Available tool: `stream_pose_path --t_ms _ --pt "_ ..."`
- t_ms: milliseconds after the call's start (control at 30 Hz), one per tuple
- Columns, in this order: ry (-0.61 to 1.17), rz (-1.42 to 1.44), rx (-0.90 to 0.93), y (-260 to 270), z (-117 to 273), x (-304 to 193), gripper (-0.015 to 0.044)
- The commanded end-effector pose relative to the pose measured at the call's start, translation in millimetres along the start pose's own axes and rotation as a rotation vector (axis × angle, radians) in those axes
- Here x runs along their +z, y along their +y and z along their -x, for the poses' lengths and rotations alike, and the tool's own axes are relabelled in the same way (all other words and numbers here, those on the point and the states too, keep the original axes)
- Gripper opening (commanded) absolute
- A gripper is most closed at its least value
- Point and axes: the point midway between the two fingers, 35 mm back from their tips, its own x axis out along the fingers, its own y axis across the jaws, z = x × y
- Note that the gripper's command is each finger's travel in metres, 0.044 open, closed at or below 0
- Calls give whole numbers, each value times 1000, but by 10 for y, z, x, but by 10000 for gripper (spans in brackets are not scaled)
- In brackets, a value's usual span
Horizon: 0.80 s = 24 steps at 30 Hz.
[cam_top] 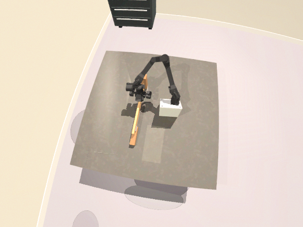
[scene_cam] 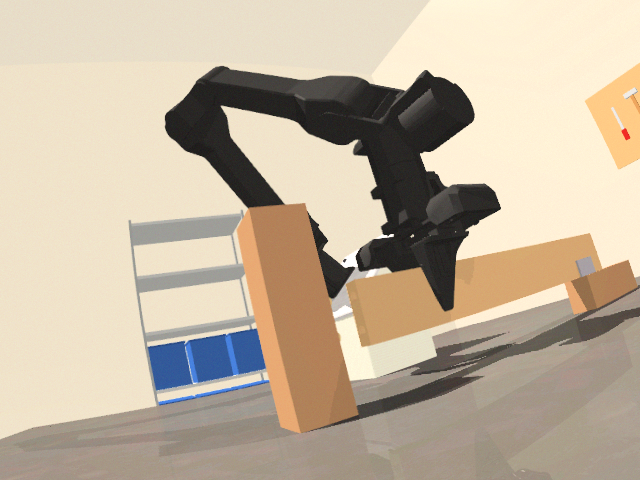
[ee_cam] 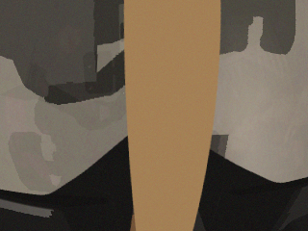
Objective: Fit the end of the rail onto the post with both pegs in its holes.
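The long wooden rail has its near end raised off the table. Its far end sits at the grey bracket on the low footboard block. My gripper is shut on the rail close to its near end, one finger on each side. The upright post stands in front of that end, with a gap between them. The rail's end face shows faint holes in the exterior view. The pegs are almost entirely hidden behind the post.
The arm's base stands on a white box to one side of the rail. Beyond the table are a dark drawer cabinet and a shelf rack with blue bins.
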Motion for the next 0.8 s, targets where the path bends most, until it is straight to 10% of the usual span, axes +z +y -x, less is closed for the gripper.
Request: stream_pose_path --t_ms 0,767 --pt "-3 6 -2 1 13 -11 0" --pt "-3 6 -2 -2 7 -84 0"
